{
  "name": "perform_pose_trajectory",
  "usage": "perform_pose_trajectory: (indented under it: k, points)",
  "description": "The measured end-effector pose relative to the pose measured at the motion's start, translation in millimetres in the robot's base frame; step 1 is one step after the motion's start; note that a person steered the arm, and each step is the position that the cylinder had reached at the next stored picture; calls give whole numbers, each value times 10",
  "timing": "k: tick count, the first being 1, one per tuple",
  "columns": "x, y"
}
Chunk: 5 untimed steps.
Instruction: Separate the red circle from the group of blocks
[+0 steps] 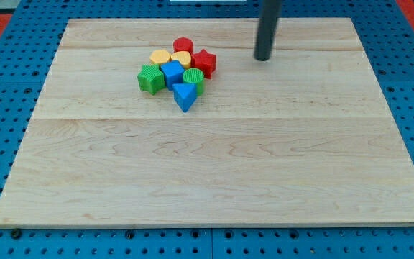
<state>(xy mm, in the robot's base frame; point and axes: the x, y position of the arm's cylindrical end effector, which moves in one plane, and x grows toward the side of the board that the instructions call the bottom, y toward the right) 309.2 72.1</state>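
Note:
The red circle (183,45) sits at the top of a tight cluster of blocks in the board's upper left-centre. It touches a yellow block (182,59) below it, with a red star (204,62) at its lower right. My tip (263,57) stands on the board to the right of the cluster, well apart from the red star and the red circle. It touches no block.
The cluster also holds a yellow hexagon (159,57), a blue cube (172,73), a green star (150,78), a green cylinder (193,79) and a blue triangle (185,96). The wooden board (214,165) lies on a blue pegboard.

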Motion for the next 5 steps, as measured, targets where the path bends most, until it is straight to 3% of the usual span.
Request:
perform_pose_trajectory:
  k: [1, 2, 3, 4, 5]
  points:
    - [283, -517]
    - [390, -593]
    - [76, -289]
    - [104, -856]
    - [447, -1601]
